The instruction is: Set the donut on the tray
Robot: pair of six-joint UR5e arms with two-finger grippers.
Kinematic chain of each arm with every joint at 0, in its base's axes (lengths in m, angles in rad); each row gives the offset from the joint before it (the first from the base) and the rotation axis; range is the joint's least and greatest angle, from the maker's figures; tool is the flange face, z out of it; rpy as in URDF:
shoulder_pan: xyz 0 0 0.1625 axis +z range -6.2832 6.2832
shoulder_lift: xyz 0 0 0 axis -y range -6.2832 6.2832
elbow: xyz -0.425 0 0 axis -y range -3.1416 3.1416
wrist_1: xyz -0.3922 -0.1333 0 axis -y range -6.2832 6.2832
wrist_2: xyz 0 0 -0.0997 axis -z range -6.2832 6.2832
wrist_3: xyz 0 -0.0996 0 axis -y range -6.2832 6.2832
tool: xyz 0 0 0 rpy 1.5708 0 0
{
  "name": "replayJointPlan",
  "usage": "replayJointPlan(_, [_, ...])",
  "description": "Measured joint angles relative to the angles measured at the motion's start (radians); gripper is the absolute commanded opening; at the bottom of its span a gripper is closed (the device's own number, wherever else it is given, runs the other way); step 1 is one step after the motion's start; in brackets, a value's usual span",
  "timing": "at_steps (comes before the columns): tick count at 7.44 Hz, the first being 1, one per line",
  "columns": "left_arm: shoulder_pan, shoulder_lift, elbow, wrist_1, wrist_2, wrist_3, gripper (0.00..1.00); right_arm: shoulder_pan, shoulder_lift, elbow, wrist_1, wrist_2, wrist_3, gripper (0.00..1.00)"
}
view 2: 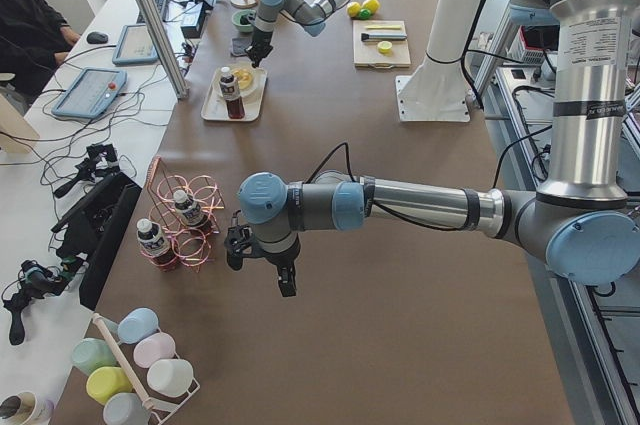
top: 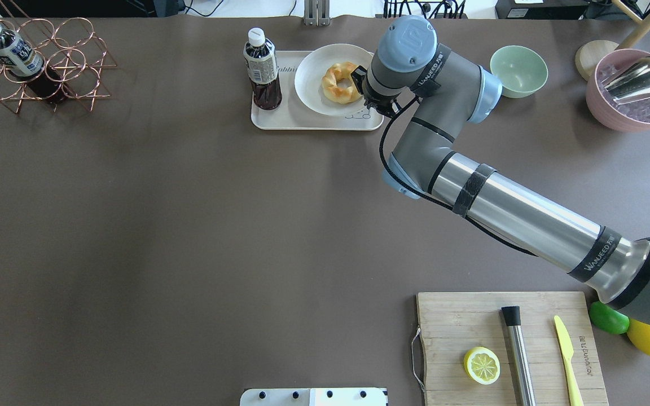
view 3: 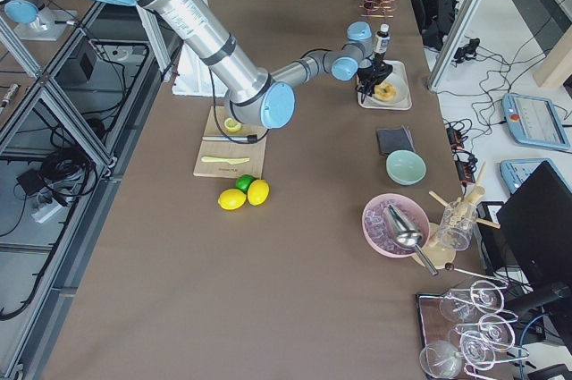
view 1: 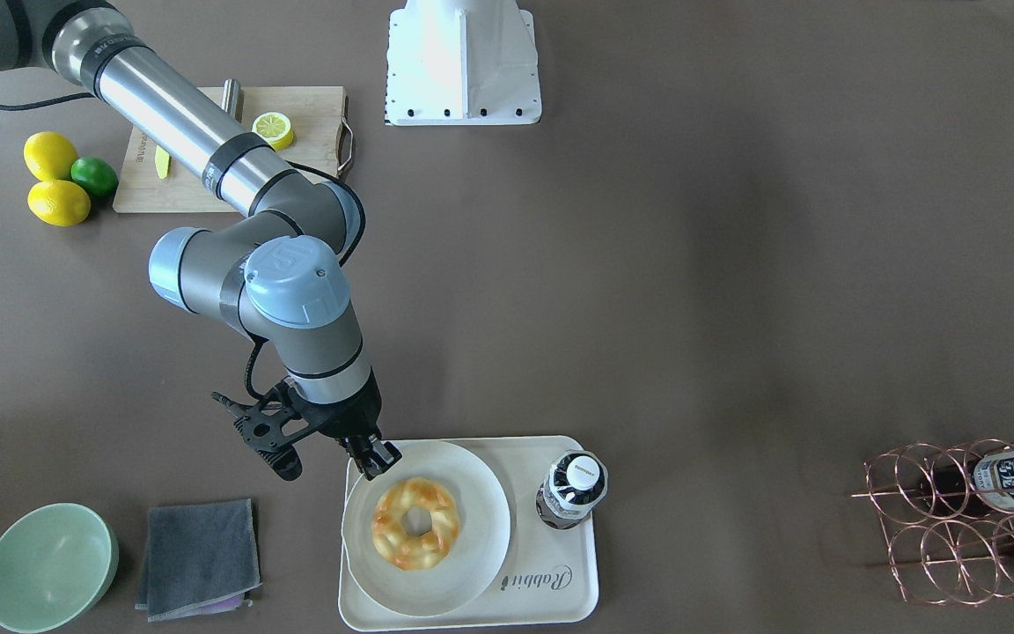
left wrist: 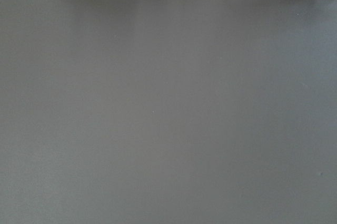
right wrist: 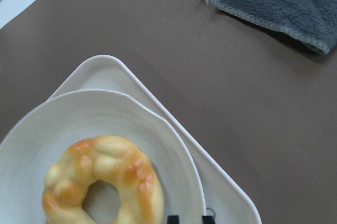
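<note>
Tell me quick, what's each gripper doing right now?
Left gripper: holding nothing, raised over the table near the wine rack.
Right gripper: slightly open, holding nothing, near the donut.

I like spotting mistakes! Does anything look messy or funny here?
Nothing is spilled or broken. One small thing: the donut lies on a white plate, and that plate sits pushed to one end of the tray, its rim reaching the tray's edge.

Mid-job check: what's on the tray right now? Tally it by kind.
On the tray:
Plate: 1
Donut: 1, lying on the plate
Bottle: 1, upright beside the plate
Total: 3
</note>
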State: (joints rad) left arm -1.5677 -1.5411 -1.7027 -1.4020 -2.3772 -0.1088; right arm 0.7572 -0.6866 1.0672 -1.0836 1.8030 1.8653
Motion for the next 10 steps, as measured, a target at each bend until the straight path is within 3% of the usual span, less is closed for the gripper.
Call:
replayJointPlan(7, [0.0, -0.003, 0.002, 0.0, -0.001, 0.0, 0.98, 0.022, 0.002, 0.019, 0.01, -0.004, 0.002, 1.0])
replayJointPlan(8, [0.0, -0.005, 0.002, 0.0, 0.0, 0.0, 0.98, 0.046, 0.001, 0.044, 0.009, 0.026, -0.001, 1.0])
replayJointPlan(10, [0.001, -0.009, 0.001, 0.0, 0.0, 0.0, 0.98, 0.124, -0.049, 0.151, -0.004, 0.169, -0.022, 1.0])
